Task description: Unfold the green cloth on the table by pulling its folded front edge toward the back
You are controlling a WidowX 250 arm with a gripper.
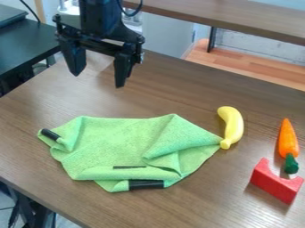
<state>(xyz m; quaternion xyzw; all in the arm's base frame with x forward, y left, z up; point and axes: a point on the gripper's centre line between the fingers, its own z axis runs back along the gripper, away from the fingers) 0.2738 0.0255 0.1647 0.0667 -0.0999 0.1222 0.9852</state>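
I have the gripper (98, 79) hanging above the bench (179, 93) by its far left corner, with its black fingers (122, 69) spread wide apart and nothing between them. Nearest to it is the green cloth (116, 140), which I see lying on the bench between that corner and the near left edge. It is bright lime with a soft, slightly napped surface, loosely bunched, with a broad flap folded over toward its right end and rumpled layers along its near side. A black band wraps its left tip, a wider black patch sits on its near edge, and a thin black strip shows just above that. At its right tip I see the yellow banana (234, 127), touching or just beside it. Farther toward the bench's right side, the orange carrot (287, 138) lies with its green top at the notch of the red block (275, 181).
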